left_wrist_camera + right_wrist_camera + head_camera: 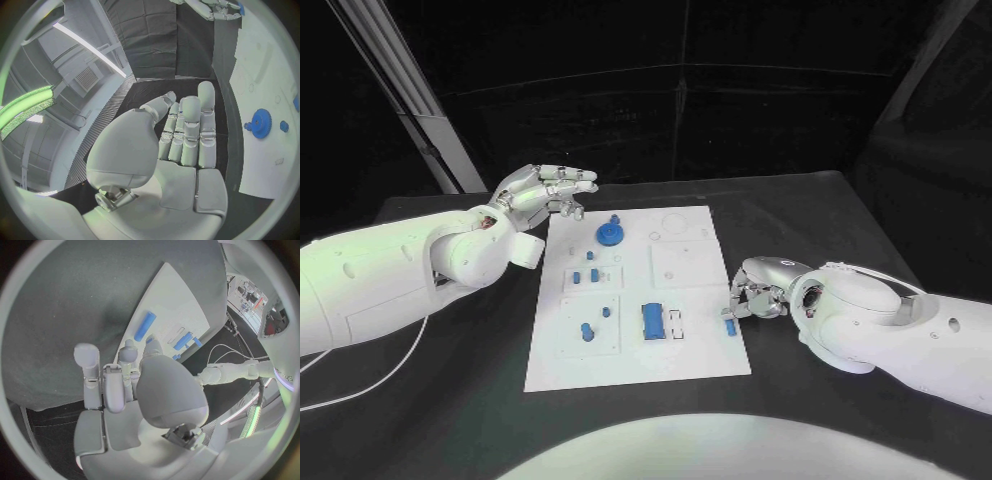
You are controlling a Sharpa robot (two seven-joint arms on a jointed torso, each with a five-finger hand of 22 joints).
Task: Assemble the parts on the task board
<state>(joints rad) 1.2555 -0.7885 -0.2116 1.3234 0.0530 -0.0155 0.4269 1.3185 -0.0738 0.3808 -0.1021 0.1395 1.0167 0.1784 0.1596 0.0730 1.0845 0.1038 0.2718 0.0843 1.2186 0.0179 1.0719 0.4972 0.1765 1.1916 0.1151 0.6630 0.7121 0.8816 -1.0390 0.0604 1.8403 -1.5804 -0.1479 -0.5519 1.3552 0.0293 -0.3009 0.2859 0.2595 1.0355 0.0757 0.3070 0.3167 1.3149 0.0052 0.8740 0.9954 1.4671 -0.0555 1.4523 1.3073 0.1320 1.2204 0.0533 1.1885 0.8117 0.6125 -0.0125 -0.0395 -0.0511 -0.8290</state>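
Observation:
The white task board (689, 350) lies in the middle of the black table. On it are a blue gear (609, 234) (259, 121) at the far end, a blue block (652, 320) (183, 341) nearer me, and several small blue pieces such as one (589, 273). My left hand (545, 190) (187, 135) hovers by the board's far left corner, fingers straight and holding nothing. My right hand (754, 295) (134, 375) sits curled at the board's right edge, just above a slim blue part (730, 326) (145, 326). A sliver of blue shows at its fingertips; whether it is pinched is unclear.
A white cable (372, 375) trails over the table on the left. A slanted metal post (416, 100) stands behind the table's far left corner. Bare black tabletop surrounds the board on every side.

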